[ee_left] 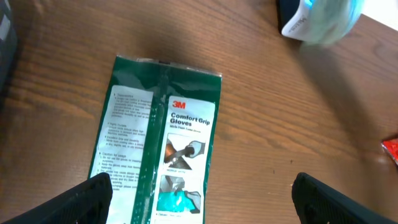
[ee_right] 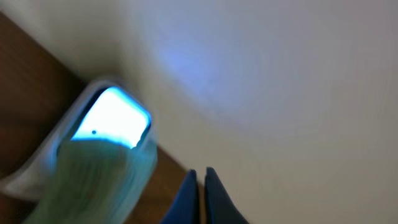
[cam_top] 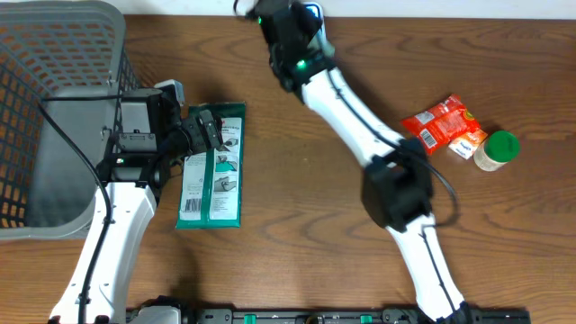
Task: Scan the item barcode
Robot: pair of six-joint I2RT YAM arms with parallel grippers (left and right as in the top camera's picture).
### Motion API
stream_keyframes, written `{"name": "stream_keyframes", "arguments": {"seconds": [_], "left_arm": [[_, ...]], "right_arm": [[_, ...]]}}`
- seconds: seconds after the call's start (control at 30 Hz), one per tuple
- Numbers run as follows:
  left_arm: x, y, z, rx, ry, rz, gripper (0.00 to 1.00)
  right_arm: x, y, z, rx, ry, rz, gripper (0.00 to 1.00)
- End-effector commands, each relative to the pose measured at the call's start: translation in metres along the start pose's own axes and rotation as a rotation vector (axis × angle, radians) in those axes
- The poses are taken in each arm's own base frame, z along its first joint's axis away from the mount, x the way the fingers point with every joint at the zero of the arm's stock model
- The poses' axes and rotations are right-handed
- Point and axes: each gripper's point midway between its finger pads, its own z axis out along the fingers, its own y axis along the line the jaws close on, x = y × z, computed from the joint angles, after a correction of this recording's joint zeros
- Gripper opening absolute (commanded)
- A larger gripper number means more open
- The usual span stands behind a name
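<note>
Glove pkg (ee_left: 160,144) lies flat under L gripper (ee_left: 202,188)

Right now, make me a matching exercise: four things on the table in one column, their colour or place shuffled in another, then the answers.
1 glove packet
2 basket
3 snack pouch
4 jar

A red, on the right side
B grey mesh, at the left edge
C green lid, farthest right
D dark green, flat beside the basket

Pairs: 1-D, 2-B, 3-A, 4-C
</note>
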Motion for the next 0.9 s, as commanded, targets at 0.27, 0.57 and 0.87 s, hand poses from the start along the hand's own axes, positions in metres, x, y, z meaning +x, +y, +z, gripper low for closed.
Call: {"name": "stream_keyframes", "arguments": {"seconds": [0.27, 0.57, 0.87], "left_arm": [[-0.004, 0.0, -0.003, -0.005, -0.014, 0.013, 0.93], [-0.004, 0.0, -0.003, -0.004, -0.014, 0.013, 0.93], [-0.004, 0.0, -0.003, -0.005, -0.014, 0.013, 0.93]], "right_arm": [[0.056, -0.042, -0.12, -0.649, 0.202, 0.532, 0.02], [0.117, -0.018, -0.09, -0.768, 0.4, 0.554, 0.8], [0.148, 0.069, -0.036, -0.912, 0.419, 0.35, 0.81]]}}
